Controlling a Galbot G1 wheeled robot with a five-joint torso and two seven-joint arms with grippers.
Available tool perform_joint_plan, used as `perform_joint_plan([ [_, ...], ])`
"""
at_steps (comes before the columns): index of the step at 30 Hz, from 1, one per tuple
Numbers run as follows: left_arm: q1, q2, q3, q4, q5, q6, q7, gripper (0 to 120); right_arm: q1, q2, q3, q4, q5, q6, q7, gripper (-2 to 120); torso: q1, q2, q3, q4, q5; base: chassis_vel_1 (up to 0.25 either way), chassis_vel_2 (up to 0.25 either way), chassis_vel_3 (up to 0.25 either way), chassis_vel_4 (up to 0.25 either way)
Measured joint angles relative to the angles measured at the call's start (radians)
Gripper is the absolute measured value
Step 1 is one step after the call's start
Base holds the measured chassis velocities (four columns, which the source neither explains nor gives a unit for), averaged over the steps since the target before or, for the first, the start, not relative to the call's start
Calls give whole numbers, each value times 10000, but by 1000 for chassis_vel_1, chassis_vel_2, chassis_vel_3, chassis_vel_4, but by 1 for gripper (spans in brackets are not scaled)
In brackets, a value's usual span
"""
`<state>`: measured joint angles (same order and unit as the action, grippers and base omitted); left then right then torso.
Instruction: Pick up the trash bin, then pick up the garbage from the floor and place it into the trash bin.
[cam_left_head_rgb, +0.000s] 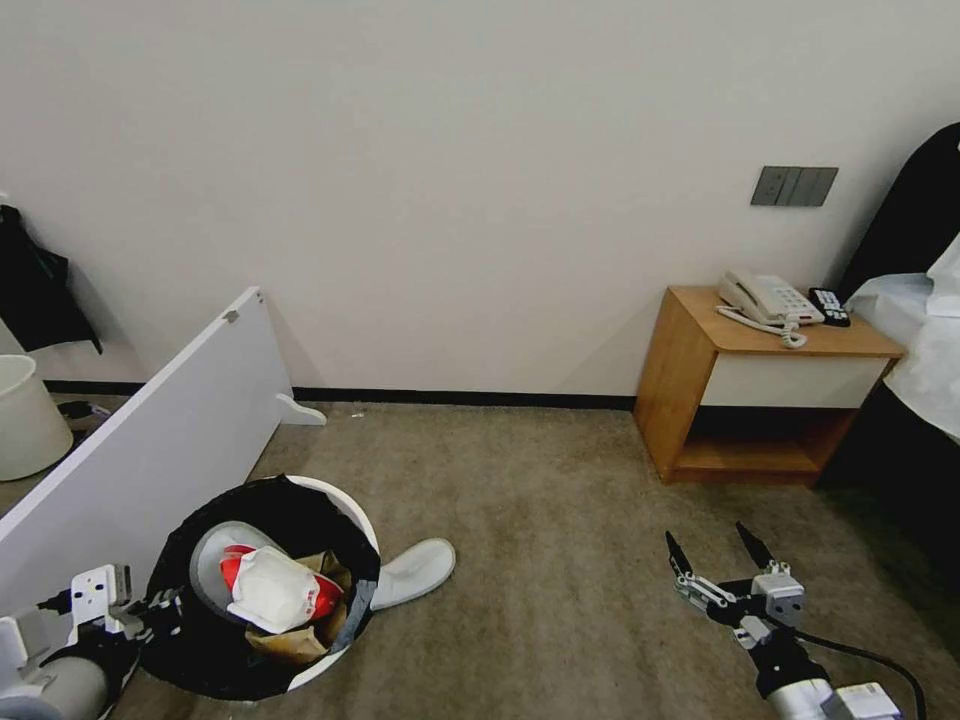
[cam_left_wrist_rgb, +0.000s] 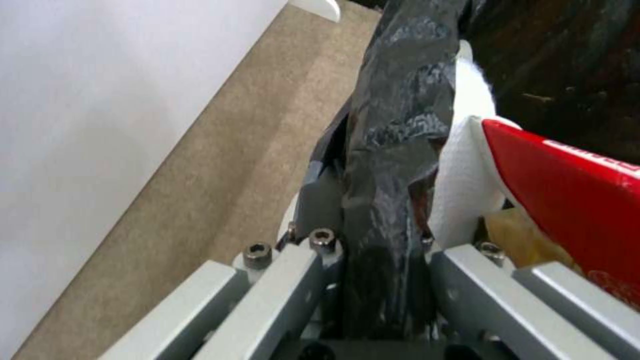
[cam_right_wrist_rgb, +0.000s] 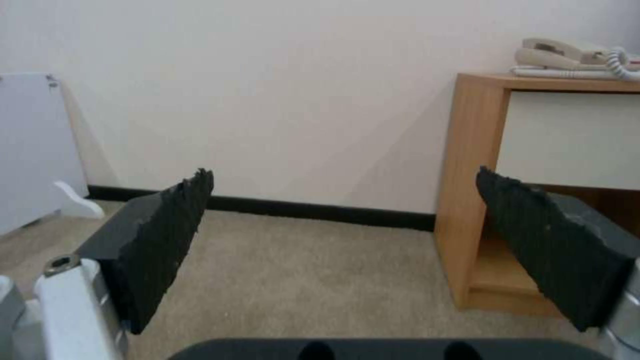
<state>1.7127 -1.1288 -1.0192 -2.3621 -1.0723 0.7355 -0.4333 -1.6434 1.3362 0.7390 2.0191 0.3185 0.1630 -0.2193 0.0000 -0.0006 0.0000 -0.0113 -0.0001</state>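
we see the trash bin (cam_left_head_rgb: 330, 500) at the lower left of the head view, its black bag (cam_left_head_rgb: 290, 505) folded over the rim, with the white wall of the bin showing along its right side. our left tool (cam_left_head_rgb: 160, 610) is at the bin's near-left edge, and the left wrist view shows its fingers (cam_left_wrist_rgb: 320, 200) pinching the bag-covered rim (cam_left_wrist_rgb: 393, 150) between them, one finger outside and one inside. inside the bin lie a red-white wrapper (cam_left_head_rgb: 275, 590) on top, brown paper (cam_left_head_rgb: 300, 640) beneath it, and a pale curved piece (cam_left_head_rgb: 215, 555) against the inner wall. a flat white slipper (cam_left_head_rgb: 415, 570) lies on the carpet (cam_left_head_rgb: 540, 520), touching the bin's right side from where we look.

our right tool (cam_left_head_rgb: 715, 555) hangs low over the carpet at the lower right, well apart from the bin, its two dark fingers (cam_right_wrist_rgb: 167, 235) spread wide with nothing between them.

a white board (cam_left_head_rgb: 160, 440) leans at the left beside the bin, and a plain white bucket (cam_left_head_rgb: 25, 415) stands past it. a wooden nightstand (cam_left_head_rgb: 760, 390) stands against the wall at the right, carrying a telephone (cam_left_head_rgb: 768, 298) and a remote (cam_left_head_rgb: 830, 306).
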Motion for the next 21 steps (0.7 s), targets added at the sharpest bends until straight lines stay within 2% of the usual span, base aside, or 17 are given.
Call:
perform_joint_plan([
  [21, 47, -38, -1, -4, 16, 0, 1, 3, 12, 20, -69, -62, -20, 31, -119, 100, 1, 0, 0, 1, 0, -106, 105, 107, -103],
])
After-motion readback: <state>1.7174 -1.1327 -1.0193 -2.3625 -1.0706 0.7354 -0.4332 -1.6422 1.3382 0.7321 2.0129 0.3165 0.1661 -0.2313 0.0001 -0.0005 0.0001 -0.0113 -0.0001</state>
